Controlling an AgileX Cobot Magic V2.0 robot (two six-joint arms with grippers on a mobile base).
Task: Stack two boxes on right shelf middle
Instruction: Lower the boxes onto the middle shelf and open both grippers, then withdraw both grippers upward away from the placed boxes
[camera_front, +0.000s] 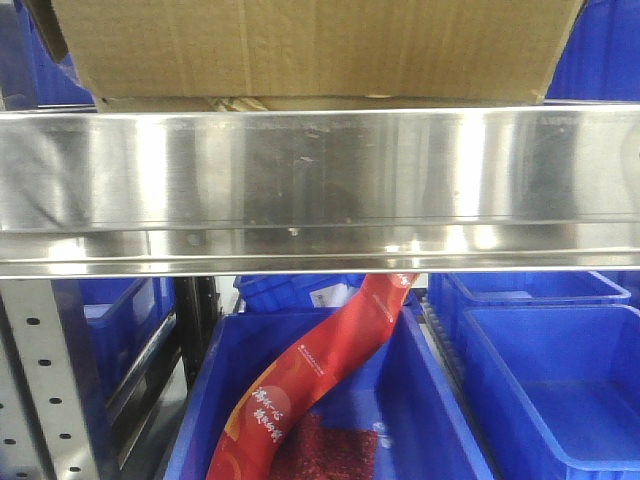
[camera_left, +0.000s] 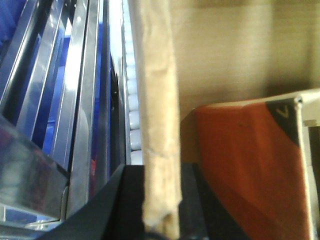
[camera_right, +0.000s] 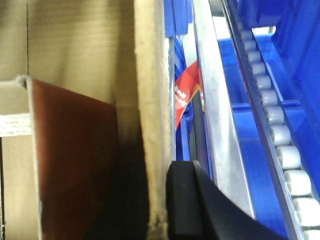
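Looks like the placing step: cardboard box (camera_front: 310, 48) sits just above the steel shelf (camera_front: 320, 180), left gripper (camera_left: 160, 200) and right gripper (camera_right: 162, 200) each pinching a wall (orange carton inside). Next, I'd guess: lower it.

We're in a warehouse storeroom: a stainless-steel shelf (camera_front: 320, 180) on a perforated upright (camera_front: 45, 390), blue plastic bins (camera_front: 560, 380) packed below, roller tracks (camera_right: 280, 135) alongside, a cardboard box (camera_front: 310, 45) on top.
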